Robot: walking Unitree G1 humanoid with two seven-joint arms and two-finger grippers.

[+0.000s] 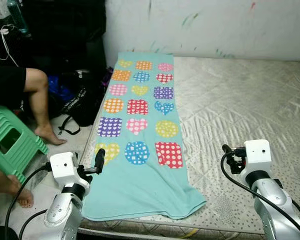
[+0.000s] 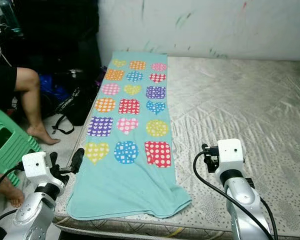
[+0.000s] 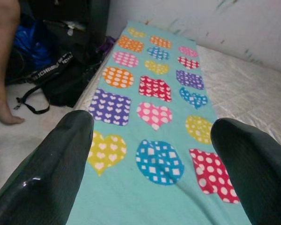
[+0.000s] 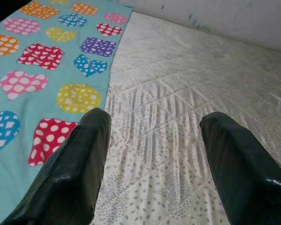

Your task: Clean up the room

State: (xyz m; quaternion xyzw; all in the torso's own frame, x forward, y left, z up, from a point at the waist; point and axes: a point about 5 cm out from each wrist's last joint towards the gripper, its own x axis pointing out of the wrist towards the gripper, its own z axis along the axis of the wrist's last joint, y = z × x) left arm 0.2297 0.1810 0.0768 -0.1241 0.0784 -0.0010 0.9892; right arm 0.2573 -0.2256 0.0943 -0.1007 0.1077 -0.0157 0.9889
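Bare quilted mattress (image 1: pixel 240 105) fills most of the scene, pushed against a scuffed white wall (image 1: pixel 215 25) streaked with faint paint marks. Along the mattress's left edge lies a turquoise towel (image 1: pixel 140 185) printed with rows of bright polka-dot and heart-pattern patches; it is spread flat lengthwise from the wall end to the near edge, where its hem is slightly rumpled and its left side reaches the mattress border. The left gripper (image 3: pixel 152 154) hovers above the towel's near left part with its two black fingers (image 3: pixel 61 159) spread well apart, clamped on nothing. The right gripper (image 4: pixel 152 154) hangs over bare mattress just beside the towel's right edge, its fingers (image 4: pixel 70 164) likewise wide apart and holding nothing. On the floor to the left of the bed, a black bag (image 1: pixel 82 102) with a strap rests near a blue one (image 1: pixel 57 87). A person's bare leg (image 1: pixel 40 110) and foot stand close by, beside a green plastic stool (image 1: pixel 12 142).
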